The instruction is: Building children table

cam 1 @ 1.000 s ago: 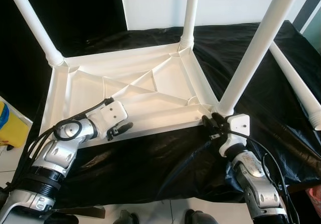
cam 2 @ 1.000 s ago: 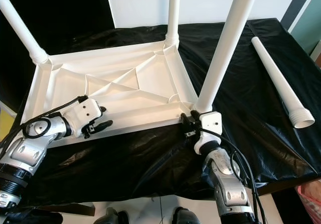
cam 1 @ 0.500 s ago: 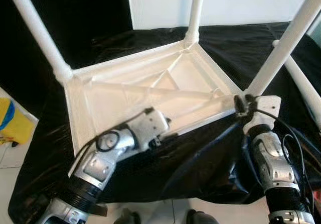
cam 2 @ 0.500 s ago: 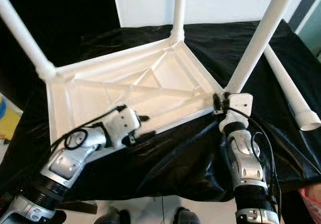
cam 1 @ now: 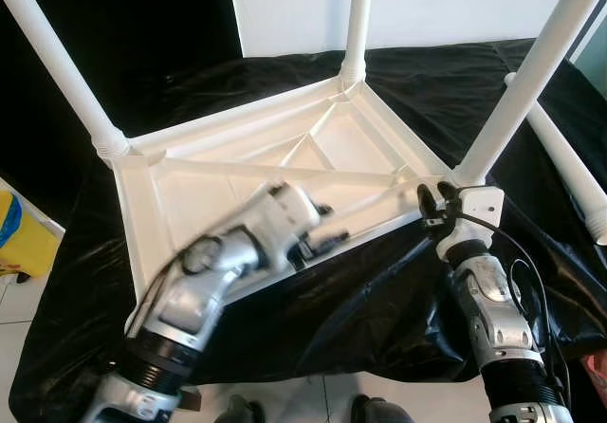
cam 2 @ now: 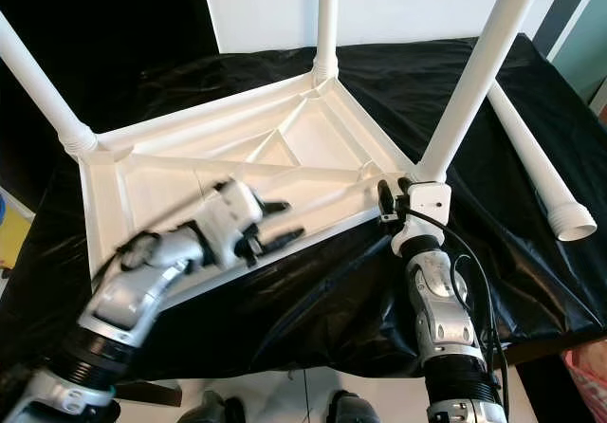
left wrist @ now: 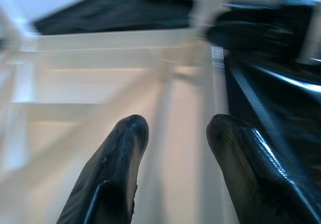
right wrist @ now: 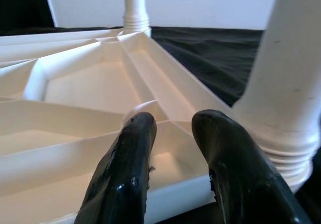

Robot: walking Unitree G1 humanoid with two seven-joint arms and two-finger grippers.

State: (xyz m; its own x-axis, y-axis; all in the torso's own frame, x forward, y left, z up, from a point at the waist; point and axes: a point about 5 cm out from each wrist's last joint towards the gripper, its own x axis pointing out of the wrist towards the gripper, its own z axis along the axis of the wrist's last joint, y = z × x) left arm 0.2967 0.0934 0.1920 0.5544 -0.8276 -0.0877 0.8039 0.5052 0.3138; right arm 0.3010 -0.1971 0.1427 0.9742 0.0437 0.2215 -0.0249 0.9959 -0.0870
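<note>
Tabletop [cam 2: 180, 172] lies upside down on black sheet [cam 2: 313, 290], 3 legs screwed in; a 4th leg [cam 2: 531, 162] lies loose alongside. Right gripper [cam 2: 390, 200], fingers parted, sits at the rim beside the near leg [cam 2: 469, 77]. Left gripper [cam 2: 277, 222], blurred, apparently open above the near rim.

The upturned children's table [cam 1: 237, 172] looked like smooth white plastic with a faint sheen, lying on crinkled, glossy black sheeting [cam 1: 446, 91]; both hands' fingers [right wrist: 125, 184] were shiny black
</note>
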